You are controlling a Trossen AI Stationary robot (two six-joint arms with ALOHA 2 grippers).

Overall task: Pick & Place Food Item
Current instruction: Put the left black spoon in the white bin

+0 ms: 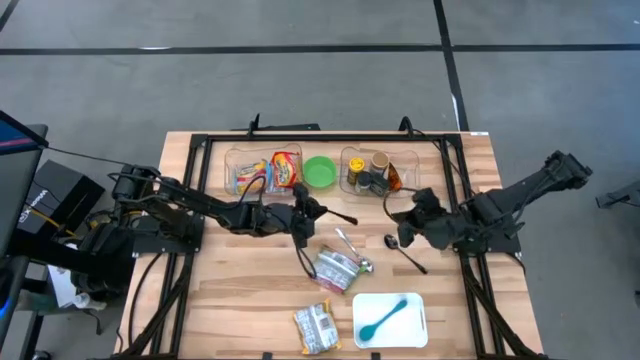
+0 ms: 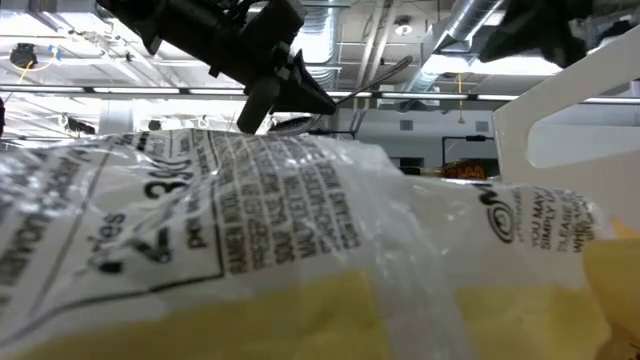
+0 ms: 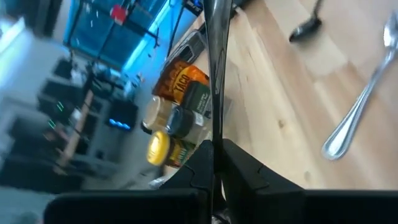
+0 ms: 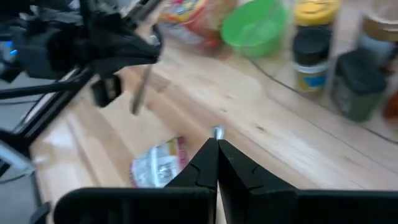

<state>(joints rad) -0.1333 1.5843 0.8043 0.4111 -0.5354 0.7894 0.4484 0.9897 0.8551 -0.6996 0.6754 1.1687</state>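
Pale wood-plank desk [image 1: 250, 290] with black metal frame. Left gripper [image 1: 303, 222] mid-desk, fingers clenched on a thin dark utensil [image 1: 340, 215], a slim rod in the left wrist view. Right gripper [image 1: 408, 222] hovers nearby, fingers clenched, holding nothing. Crinkly glossy food packet [image 1: 338, 268] lies mid-desk, white-green-red print, beside a shiny metal spoon [image 1: 352, 250]. Second yellowish crinkled packet [image 1: 317, 327] near the front edge, next to a white rounded tray [image 1: 412, 325] carrying a teal plastic spoon [image 1: 382, 319]. Black spoon [image 1: 405, 253] lies below the right gripper. Green round bowl [image 1: 320, 171] sits between clear bins of snacks and jars.
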